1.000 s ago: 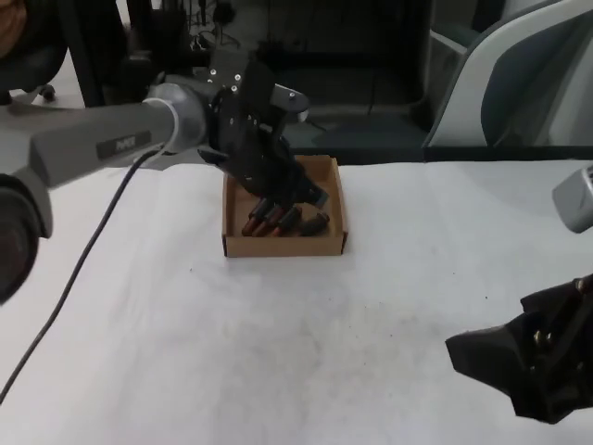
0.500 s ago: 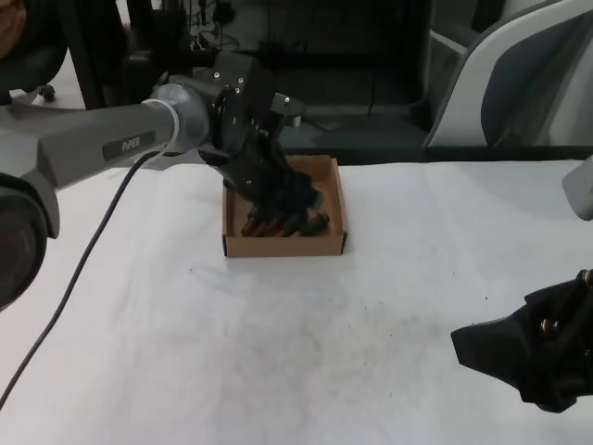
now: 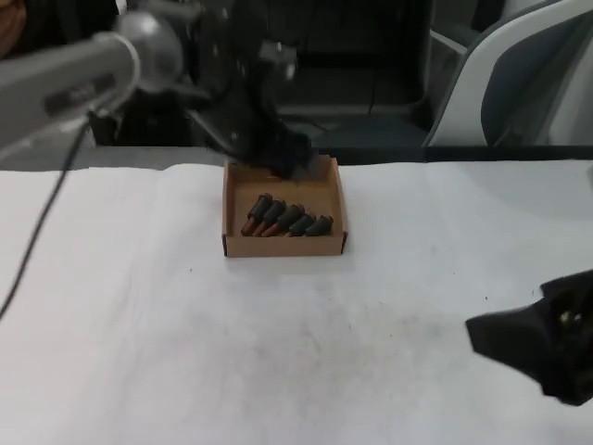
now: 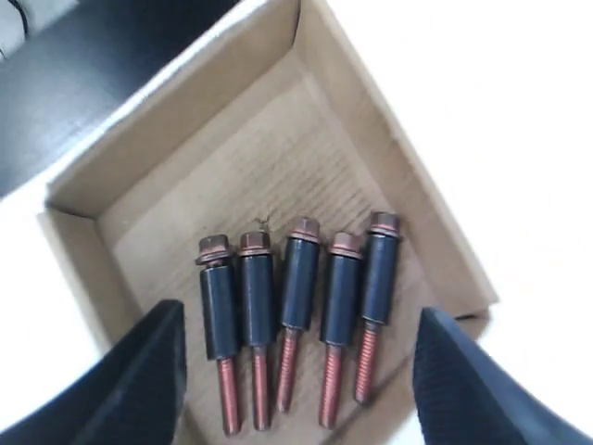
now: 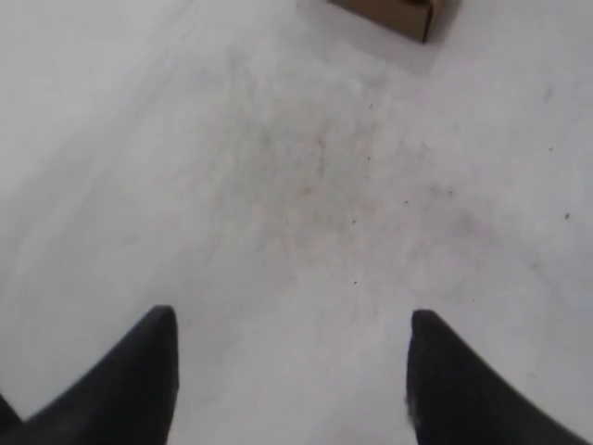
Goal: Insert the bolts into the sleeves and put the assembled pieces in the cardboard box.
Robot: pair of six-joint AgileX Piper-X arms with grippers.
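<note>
Five assembled pieces [image 4: 301, 278] lie side by side on the floor of the cardboard box [image 4: 176, 139], directly below the left gripper [image 4: 296, 312]. That gripper hangs over the box with its fingers spread wide and nothing between them. Each piece is a copper-coloured bolt with a flanged hex head at one end, a black sleeve over the middle of the shank, and bare thread sticking out past the sleeve. All heads point the same way and the pieces lie parallel and close together. The right gripper [image 5: 291, 317] is high over bare white cloth [image 5: 306, 167], fingers apart and empty, with a corner of the box well ahead of it. Judgement: with five pieces boxed and both grippers empty, the placing step looks finished and the task is at or near its end. The next move would be to take the left arm clear without clipping the box walls, since light cardboard would likely slide or tip.
</note>
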